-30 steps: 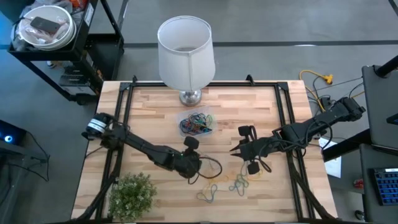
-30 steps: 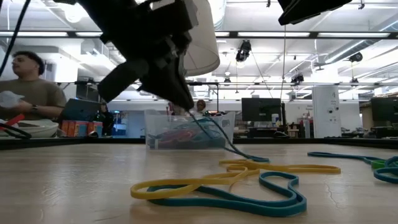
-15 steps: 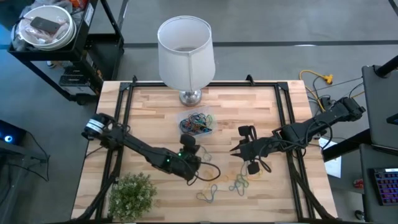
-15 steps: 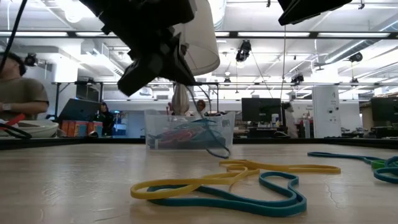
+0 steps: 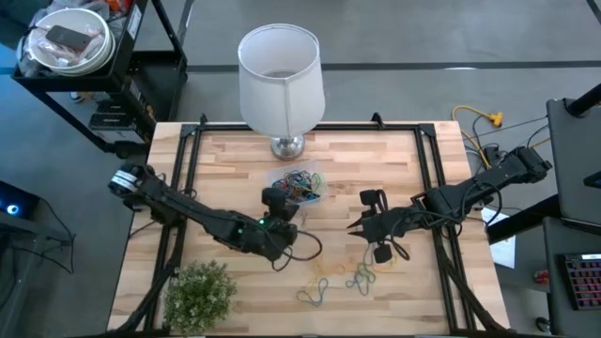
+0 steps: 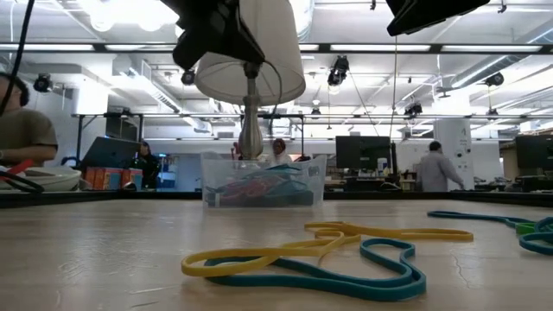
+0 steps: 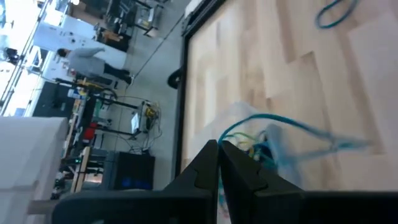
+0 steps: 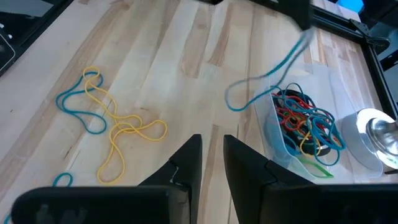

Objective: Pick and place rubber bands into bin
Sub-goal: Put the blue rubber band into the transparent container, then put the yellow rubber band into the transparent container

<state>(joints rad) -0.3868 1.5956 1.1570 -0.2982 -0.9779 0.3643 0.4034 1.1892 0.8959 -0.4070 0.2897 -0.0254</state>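
Note:
My left gripper [image 7: 220, 149] is shut on a blue rubber band [image 7: 283, 122] and hovers beside the near edge of the bin [image 5: 299, 185], a see-through tub full of coloured bands [image 8: 305, 124]. In the low view it is high up [image 6: 226, 39] in front of the bin [image 6: 263, 181]. My right gripper [image 8: 212, 155] is open and waits above the table right of the bin [image 5: 361, 225]. Loose yellow and blue bands [image 5: 329, 282] lie flat on the wood near the table's near edge [image 8: 115, 127]. My left gripper pinches the blue band at one end of its loop [image 7: 234, 129] between its two shut fingertips. The band is lifted clear of the table. It trails away from the fingers as a slack loop [image 8: 249, 93] above the wood beside the bin.
A white lamp shade [image 5: 280, 75] on a metal foot [image 5: 287, 145] stands just beyond the bin. A small green plant [image 5: 199, 293] sits at the near left corner. Black frame rails [image 5: 188, 169] border the table. People show in the room beyond [image 6: 22, 130].
My left gripper has risen and moved toward the far edge, closer to the bin, staying shut. The blue band, whose lower end lay on the table a second ago, has been drawn up and now hangs clear.

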